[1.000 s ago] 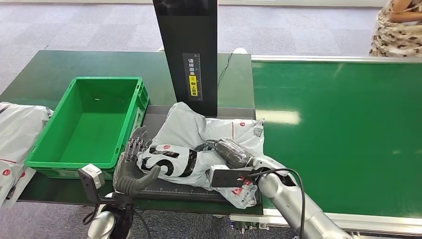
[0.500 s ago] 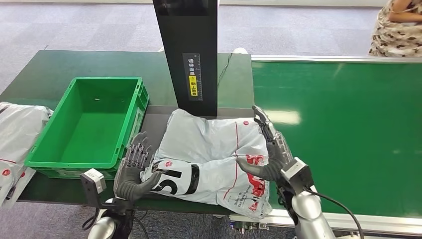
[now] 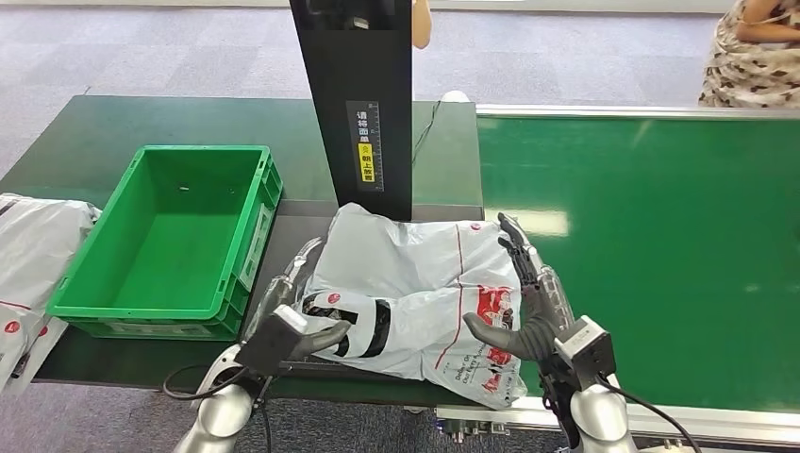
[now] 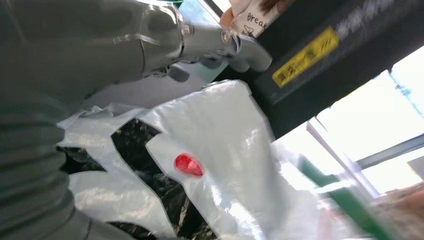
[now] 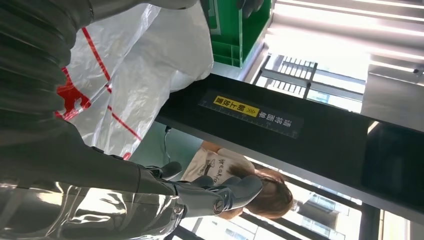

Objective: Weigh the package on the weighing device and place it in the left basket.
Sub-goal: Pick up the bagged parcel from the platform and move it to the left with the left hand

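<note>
The package [image 3: 415,283], a grey-white mailer bag with black and red print, lies flat on the dark weighing plate [image 3: 294,225] in front of the black column [image 3: 363,104]. My left hand [image 3: 294,316] lies against the bag's left edge with its fingers stretched along it and its thumb at the black print. In the left wrist view the left hand [image 4: 100,45] reaches over the bag [image 4: 215,165]. My right hand [image 3: 526,302] stands at the bag's right edge, fingers spread and thumb touching the red print. The right wrist view has the right hand [image 5: 75,165] beside the bag [image 5: 135,65].
The green basket [image 3: 247,247] stands left of the plate with nothing in it. More mailer bags [image 3: 28,255] lie at the far left. The green conveyor belt [image 3: 651,255] runs on the right. One person [image 3: 755,47] sits at the back right; another [image 5: 235,175] stands behind the column.
My right hand came off the top of the bag and moved to its right edge. The bag spread out flat. My left hand lowered and slid in against the left edge.
</note>
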Controlling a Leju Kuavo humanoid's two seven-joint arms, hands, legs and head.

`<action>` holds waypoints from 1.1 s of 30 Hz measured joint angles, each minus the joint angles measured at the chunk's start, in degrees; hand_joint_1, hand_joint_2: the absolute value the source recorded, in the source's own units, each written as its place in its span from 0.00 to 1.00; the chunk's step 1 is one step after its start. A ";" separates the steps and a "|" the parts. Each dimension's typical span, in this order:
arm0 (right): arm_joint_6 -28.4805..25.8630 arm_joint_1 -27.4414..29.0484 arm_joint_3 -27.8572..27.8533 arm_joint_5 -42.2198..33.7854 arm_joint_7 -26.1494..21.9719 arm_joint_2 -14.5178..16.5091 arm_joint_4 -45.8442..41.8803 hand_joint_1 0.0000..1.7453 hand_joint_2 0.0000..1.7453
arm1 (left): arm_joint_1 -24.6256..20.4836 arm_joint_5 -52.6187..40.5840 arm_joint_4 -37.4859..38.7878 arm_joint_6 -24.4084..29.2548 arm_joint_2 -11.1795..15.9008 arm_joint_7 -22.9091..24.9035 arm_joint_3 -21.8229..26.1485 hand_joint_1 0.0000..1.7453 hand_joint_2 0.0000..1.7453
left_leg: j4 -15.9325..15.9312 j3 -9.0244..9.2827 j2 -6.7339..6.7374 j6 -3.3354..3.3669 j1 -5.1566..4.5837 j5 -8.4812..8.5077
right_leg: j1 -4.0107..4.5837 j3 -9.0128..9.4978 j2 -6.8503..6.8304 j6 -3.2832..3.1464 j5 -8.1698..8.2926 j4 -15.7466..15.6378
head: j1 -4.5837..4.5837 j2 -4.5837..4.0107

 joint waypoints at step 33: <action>1.57 -0.55 -1.95 0.50 0.28 1.57 0.91 0.00 1.00 | -14.81 -20.30 21.60 -3.96 5.62 -0.55 -12.83 1.00 1.00 | -0.06 0.89 -0.15 0.00 0.00 0.00 | -0.01 0.99 -0.15 -0.01 -0.08 0.00 | 0.00 0.00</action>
